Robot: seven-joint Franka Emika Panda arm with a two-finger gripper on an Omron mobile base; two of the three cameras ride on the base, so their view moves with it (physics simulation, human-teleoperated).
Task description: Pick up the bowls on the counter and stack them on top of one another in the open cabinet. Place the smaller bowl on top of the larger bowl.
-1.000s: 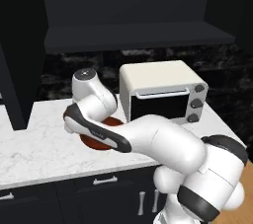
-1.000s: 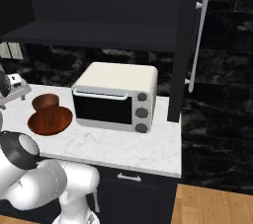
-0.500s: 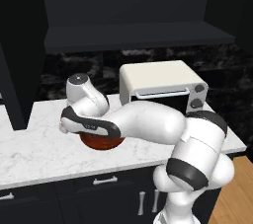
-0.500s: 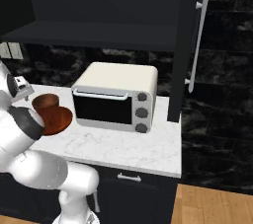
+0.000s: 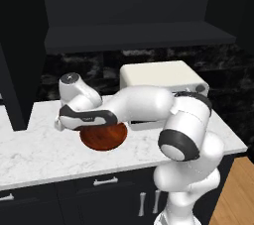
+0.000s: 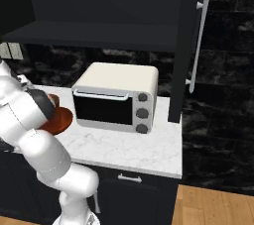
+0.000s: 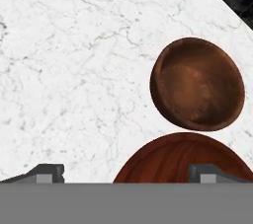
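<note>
- White marble, the counter [image 5: 34,149] ran beneath the open cabinet [image 5: 134,35], whose long dark shelf board hung above a black stone backsplash [image 6: 54,63].
- A cream toaster oven [image 6: 116,97] stood on the counter at the right, next to a tall black cabinet with a silver handle [image 6: 198,45].
- The larger bowl [image 5: 104,136] lay on the counter just left of the oven, partly covered by the arm's forearm in the left base view.
- In the hand view, the smaller bowl [image 7: 197,84] sat on the marble just beside the larger bowl's rim, the two nearly touching.
- The gripper [image 7: 126,173] hovered over the counter with its fingertips [image 7: 47,172] spread wide apart, gripping nothing; one tip sat over bare marble, the other over the larger bowl.
</note>
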